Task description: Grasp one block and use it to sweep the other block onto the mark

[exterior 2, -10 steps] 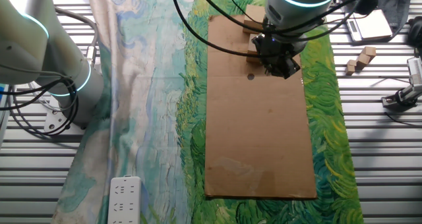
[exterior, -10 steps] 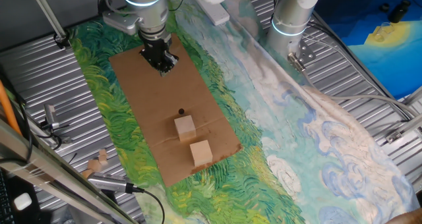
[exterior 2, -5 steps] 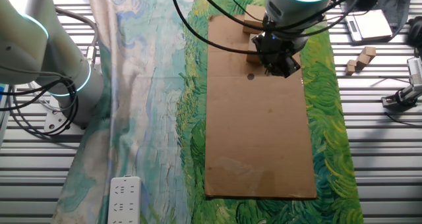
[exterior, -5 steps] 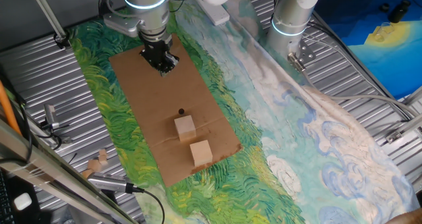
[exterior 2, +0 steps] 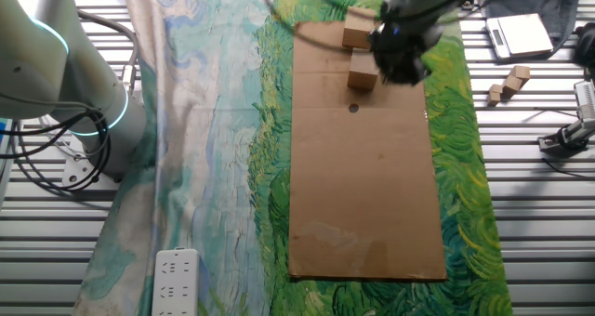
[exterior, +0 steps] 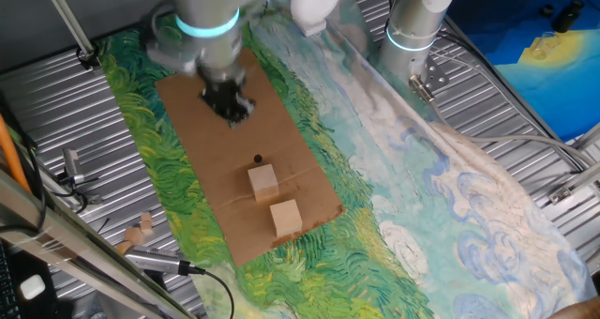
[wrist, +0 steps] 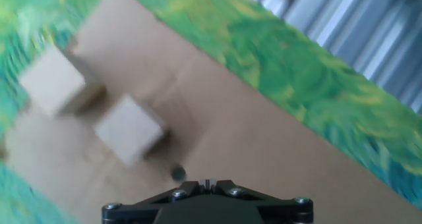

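Two pale wooden cubes sit on a brown cardboard sheet [exterior: 202, 141]. One cube [exterior: 263, 180] lies just beside the mark [exterior: 257, 159], a tiny black dot; the other cube [exterior: 285, 217] lies beyond it near the sheet's end. They also show in the other fixed view, cube [exterior 2: 361, 72], cube [exterior 2: 357, 37] and mark [exterior 2: 353, 109]. My gripper [exterior: 228, 108] hovers over the cardboard, blurred, short of the mark, shut and empty. In the hand view the gripper [wrist: 206, 183] is shut just behind the mark [wrist: 177, 174], with one cube [wrist: 128, 130] ahead and the other cube [wrist: 55, 84] farther left.
The cardboard [exterior 2: 363, 195] lies on a green painted cloth [exterior 2: 465, 149]. A second arm's base [exterior: 412, 28] stands at the back. Small wooden pieces [exterior 2: 507, 82] and a white scale [exterior 2: 521, 35] lie on the ribbed table. A power strip [exterior 2: 177, 279] lies at the cloth's edge.
My gripper has moved along the cardboard toward the mark and the cubes and is now motion-blurred. The cubes have not moved.
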Tool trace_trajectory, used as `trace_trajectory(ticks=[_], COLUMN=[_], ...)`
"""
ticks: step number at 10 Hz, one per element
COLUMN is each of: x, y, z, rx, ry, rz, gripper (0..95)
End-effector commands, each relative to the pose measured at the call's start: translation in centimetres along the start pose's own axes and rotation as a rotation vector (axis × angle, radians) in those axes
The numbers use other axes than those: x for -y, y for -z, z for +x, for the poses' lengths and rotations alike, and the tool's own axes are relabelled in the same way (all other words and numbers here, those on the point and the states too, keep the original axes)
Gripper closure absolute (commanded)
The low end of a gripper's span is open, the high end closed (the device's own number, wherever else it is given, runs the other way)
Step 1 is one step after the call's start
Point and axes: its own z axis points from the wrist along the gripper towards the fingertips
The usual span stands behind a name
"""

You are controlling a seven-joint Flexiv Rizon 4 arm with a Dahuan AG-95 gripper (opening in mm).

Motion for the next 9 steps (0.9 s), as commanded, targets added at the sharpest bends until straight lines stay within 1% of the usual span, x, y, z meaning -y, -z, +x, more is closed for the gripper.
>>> trace_trajectory(ticks=[1,2,3,4,5,6,7,8,9], x=[-4.0,-6.9,-7.7,-9.5,-10.0,-11.3,-11.9,-12.5,-12.5], y=[-1.1,-2.0,-2.3,-2.7,-2.9,-3.1,-3.3,-3.3,-3.4], z=[-4.4,-6.8,-7.4,-8.6,-8.9,-9.4,-9.6,-9.8,-9.8], rx=[0.003,0.001,0.000,-0.005,-0.007,-0.012,-0.015,-0.017,-0.020], ry=[-0.056,-0.097,-0.105,-0.124,-0.128,-0.135,-0.128,-0.126,-0.100], rz=[0.009,0.013,0.014,0.022,0.025,0.033,0.037,0.040,0.038], gripper=[95.0,95.0,95.0,95.0,95.0,95.0,95.0,95.0,95.0])
